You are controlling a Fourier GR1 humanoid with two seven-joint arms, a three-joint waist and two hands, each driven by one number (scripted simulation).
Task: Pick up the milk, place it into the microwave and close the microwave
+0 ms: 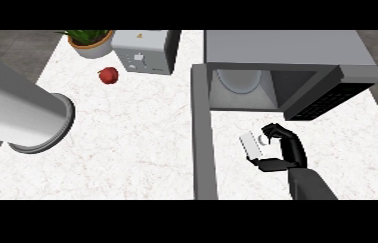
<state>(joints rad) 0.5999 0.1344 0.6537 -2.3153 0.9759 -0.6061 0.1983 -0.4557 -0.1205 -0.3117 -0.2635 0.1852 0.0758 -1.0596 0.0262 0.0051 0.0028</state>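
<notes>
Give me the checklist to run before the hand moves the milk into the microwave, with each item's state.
1. Milk held: right hand curled round it. Ok.
2. Microwave door open, swung out left of the hand. Ok.
3. Cavity free: only the round plate shows inside. Ok.
4. Milk in front of the opening, not yet in. Ok.
5. Apple, toaster and plant far left, off the path. Ok.
6. Left hand ready for the door: cannot tell.
</notes>
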